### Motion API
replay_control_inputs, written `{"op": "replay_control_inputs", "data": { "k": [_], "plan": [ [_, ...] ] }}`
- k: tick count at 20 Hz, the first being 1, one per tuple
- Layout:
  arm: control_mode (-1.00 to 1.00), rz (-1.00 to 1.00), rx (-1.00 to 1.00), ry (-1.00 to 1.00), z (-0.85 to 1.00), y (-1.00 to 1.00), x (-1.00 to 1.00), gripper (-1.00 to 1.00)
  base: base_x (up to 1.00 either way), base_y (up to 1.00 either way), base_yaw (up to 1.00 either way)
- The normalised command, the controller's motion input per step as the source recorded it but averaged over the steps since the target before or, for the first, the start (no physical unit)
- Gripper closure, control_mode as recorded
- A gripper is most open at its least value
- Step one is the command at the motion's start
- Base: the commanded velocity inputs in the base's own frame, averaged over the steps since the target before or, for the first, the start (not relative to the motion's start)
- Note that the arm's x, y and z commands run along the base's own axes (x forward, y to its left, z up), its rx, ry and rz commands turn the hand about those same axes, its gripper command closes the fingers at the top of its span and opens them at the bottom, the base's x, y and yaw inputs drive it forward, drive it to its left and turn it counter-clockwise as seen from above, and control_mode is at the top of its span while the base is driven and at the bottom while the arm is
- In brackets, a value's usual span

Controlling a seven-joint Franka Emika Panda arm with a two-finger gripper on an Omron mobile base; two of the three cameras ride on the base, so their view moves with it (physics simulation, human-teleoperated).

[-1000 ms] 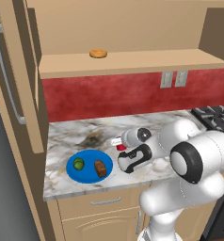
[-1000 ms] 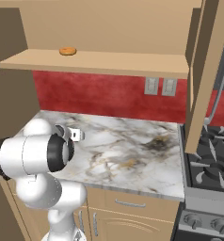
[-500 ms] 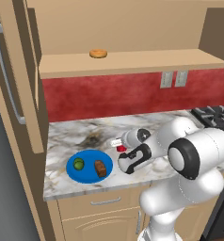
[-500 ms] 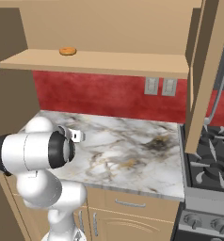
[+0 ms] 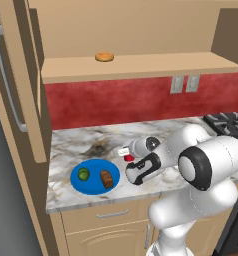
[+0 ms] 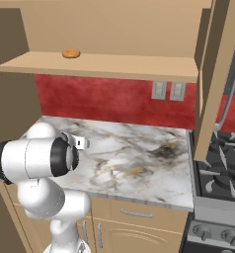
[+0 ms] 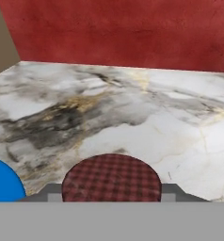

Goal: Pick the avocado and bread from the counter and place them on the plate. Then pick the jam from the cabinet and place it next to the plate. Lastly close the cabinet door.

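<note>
**Holding the jam beside the plate, food already on the blue disc**

Starting at the left of the left base view, the cabinet door (image 5: 13,85) stands swung open, its grey bar handle (image 5: 8,80) running down the upper left of the frame. Right of it, the cabinet (image 5: 141,67) shelf crosses the upper middle and carries an orange-tan pastry (image 5: 104,57). Lower left of centre, the plate (image 5: 93,187) lies on the marble tabletop (image 5: 76,145), with the avocado (image 5: 83,174) on its left part and the bread (image 5: 107,178) on its right part, the two apart. Just right of the plate, near the middle of the frame, the end effector (image 5: 129,161) is closed around the jam (image 5: 129,158), of which a small red part shows.

In the hand view, the plate's blue edge (image 7: 3,183) sits at the lower left and the jam's checked red lid (image 7: 111,180) at the bottom centre, between the finger tips (image 7: 50,192), with the marble stretching behind up to the red wall (image 7: 123,28). Whether the jar rests on the marble cannot be told.
</note>
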Motion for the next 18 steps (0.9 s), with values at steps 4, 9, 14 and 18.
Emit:
{"op": "replay_control_inputs", "data": {
  "k": [4, 9, 14, 18],
  "plan": [
    [-1.0, 0.0, 0.0, 0.0, 0.04, 0.0, 0.0, -1.0, 0.0, 0.0, 0.0],
    [-1.0, -0.04, 0.0, 0.0, 0.35, 0.0, 0.0, -1.0, 0.0, 0.0, 0.0],
    [-1.0, -0.07, 0.0, 0.0, 0.63, 0.0, -0.01, -1.0, 0.0, 0.0, 0.0],
    [-1.0, -0.11, 0.0, 0.03, 0.83, 0.0, -0.23, -1.0, 0.0, 0.0, 0.0]
  ]
}}
